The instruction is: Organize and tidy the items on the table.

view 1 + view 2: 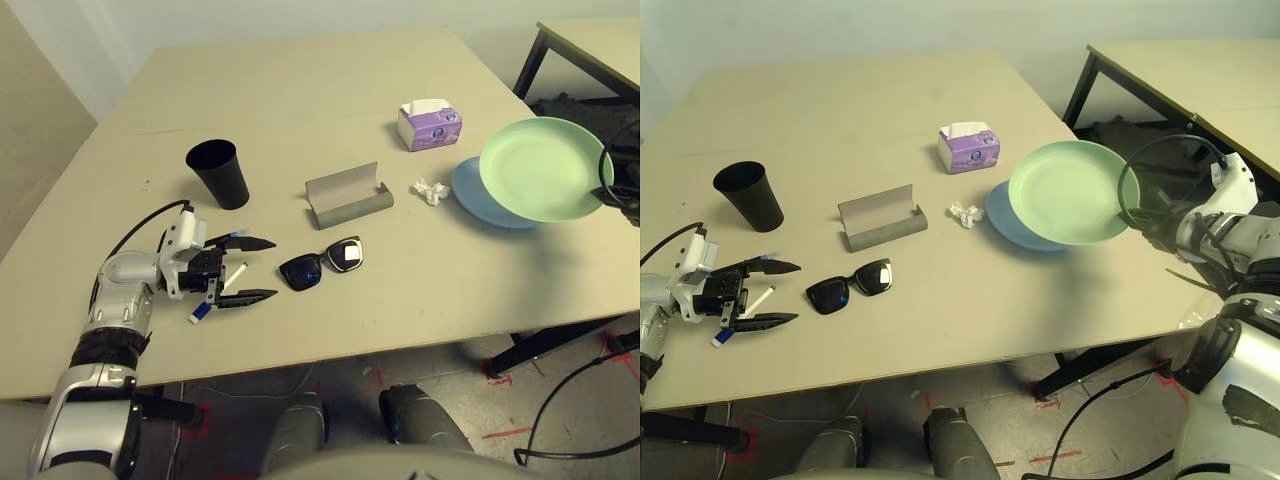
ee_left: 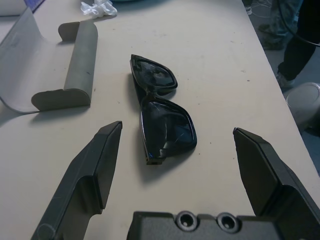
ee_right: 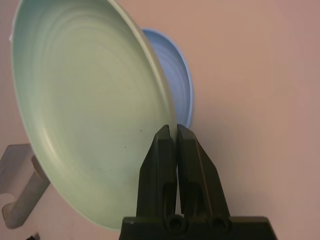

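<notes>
Green plate (image 1: 1065, 190), rim pinched by the right end effector (image 3: 176, 131), hangs over the blue plate (image 1: 478, 196) for stacking; left end effector (image 1: 258, 268), spread, faces the sunglasses (image 2: 161, 107).

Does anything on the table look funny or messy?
Yes. The green plate is tipped up, pinched at its rim by the right pincer, over the blue plate. The glasses case lies open and the sunglasses sit outside it.
</notes>
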Motion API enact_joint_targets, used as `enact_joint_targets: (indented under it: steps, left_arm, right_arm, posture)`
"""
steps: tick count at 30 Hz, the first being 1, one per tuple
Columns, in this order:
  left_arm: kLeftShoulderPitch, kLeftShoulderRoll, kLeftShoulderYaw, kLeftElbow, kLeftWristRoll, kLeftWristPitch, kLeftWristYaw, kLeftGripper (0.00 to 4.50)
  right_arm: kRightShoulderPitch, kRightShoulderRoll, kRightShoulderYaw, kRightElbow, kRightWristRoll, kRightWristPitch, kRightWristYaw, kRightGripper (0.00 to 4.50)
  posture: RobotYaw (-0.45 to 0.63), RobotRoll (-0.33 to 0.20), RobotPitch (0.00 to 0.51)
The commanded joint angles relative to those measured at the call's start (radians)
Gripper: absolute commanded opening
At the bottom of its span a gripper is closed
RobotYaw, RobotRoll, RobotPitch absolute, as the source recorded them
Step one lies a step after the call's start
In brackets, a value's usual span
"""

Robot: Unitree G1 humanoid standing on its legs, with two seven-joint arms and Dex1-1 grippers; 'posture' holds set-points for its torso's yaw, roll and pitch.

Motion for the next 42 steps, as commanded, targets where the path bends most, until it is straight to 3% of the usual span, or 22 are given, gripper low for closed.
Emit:
enact_joint_targets:
  steps: [1,13,24,36,42]
  left_arm:
    - [0.006,0.020,0.020,0.000,-0.004,0.011,0.003,4.50]
    - [0.019,0.018,0.006,-0.049,-0.006,0.056,0.001,4.50]
    - [0.014,0.015,-0.001,-0.055,-0.004,0.074,-0.013,4.50]
    - [0.029,0.016,0.004,-0.070,-0.008,0.082,-0.011,4.50]
    - [0.030,0.025,0.012,-0.075,-0.011,0.084,-0.008,4.50]
  right_arm:
    - [0.002,-0.021,0.013,-0.003,-0.003,0.019,0.025,0.03]
    - [0.098,-0.046,-0.040,-0.146,0.040,0.146,0.040,0.03]
    - [0.176,-0.030,-0.112,-0.283,0.068,0.218,0.028,0.03]
    - [0.125,0.066,-0.387,-0.243,0.130,0.173,-0.118,0.03]
    - [0.153,0.105,-0.375,-0.306,0.157,0.195,-0.124,0.03]
  posture:
    - [-0.06,0.000,0.100]
    - [-0.10,0.000,0.144]
    - [-0.11,0.000,0.153]
    - [-0.11,0.000,0.146]
    - [-0.10,0.000,0.145]
